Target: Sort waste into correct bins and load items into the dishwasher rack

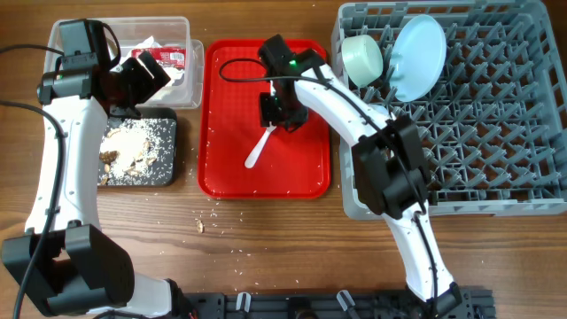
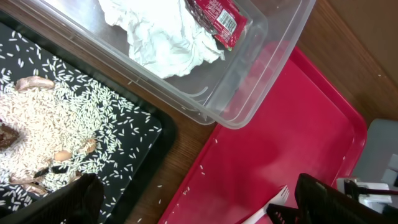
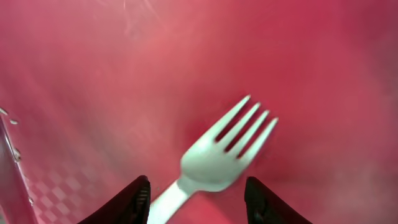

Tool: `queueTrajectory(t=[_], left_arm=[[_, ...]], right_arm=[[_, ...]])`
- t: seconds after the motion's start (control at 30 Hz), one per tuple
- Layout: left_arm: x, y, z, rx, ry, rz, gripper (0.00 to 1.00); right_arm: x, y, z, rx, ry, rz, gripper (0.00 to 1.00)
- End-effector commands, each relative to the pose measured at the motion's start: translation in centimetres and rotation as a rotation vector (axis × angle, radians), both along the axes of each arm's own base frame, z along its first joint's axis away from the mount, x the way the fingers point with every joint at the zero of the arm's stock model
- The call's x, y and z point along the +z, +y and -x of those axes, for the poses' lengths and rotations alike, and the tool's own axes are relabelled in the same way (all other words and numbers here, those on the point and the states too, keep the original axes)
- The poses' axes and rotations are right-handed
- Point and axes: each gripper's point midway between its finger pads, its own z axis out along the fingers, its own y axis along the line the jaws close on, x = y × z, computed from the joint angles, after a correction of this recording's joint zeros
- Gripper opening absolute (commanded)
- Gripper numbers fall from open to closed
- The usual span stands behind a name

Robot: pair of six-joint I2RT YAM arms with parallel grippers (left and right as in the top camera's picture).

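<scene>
A white plastic fork (image 1: 260, 149) lies on the red serving tray (image 1: 301, 173). My right gripper (image 1: 282, 111) hovers just over it, open. In the right wrist view its fingers (image 3: 199, 202) straddle the fork's neck (image 3: 214, 158) without gripping. My left gripper (image 1: 142, 80) is open and empty over the edge between the clear tub (image 1: 66, 35) and the black tray (image 1: 168, 173). The tub holds the crumpled napkin (image 2: 161, 43) and red sauce packet (image 2: 217, 15). The black tray (image 2: 143, 155) holds rice and brown scraps (image 2: 62, 118). The grey rack (image 1: 496, 177) holds a pale green bowl (image 1: 361, 58) and the plate (image 1: 418, 55).
A few crumbs (image 1: 202, 223) lie on the wooden table in front of the red tray. In the left wrist view the red tray (image 2: 280, 143) and the fork's tines (image 2: 278, 198) show between my open fingers (image 2: 199, 208).
</scene>
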Motion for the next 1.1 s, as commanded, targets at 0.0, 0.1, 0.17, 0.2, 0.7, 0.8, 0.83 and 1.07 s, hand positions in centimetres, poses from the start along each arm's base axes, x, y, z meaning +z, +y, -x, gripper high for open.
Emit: queueTrajectory(t=[0.0,0.1,0.17,0.2,0.7,0.8,0.83,1.07], left_arm=[[0.5,0.0,-0.3,-0.004,-0.014,0.005,1.0],[0.5,0.0,-0.3,-0.004,-0.014,0.005,1.0],[0.5,0.0,-0.3,-0.004,-0.014,0.005,1.0],[0.5,0.0,-0.3,-0.004,-0.014,0.005,1.0],[0.5,0.0,-0.3,-0.004,-0.014,0.005,1.0],[0.5,0.0,-0.3,-0.004,-0.014,0.005,1.0],[0.5,0.0,-0.3,-0.004,-0.014,0.005,1.0],[0.5,0.0,-0.3,-0.004,-0.014,0.005,1.0]], right_arm=[[-2.2,0.1,-0.1,-0.049,0.03,0.024,0.5],[-2.7,0.5,-0.8,-0.064,0.012,0.006,0.46],[-3.1,0.5,-1.5,-0.076,-0.003,0.001,0.43],[-3.0,0.4,-2.0,-0.085,-0.017,-0.006,0.4],[-4.7,1.7,-2.8,0.057,-0.086,-0.02,0.39],[-4.8,1.9,-2.9,0.074,-0.111,0.003,0.4],[-4.9,1.7,-3.0,0.07,-0.124,0.024,0.4],[-8.3,0.7,-3.6,0.117,-0.201,0.179,0.29]])
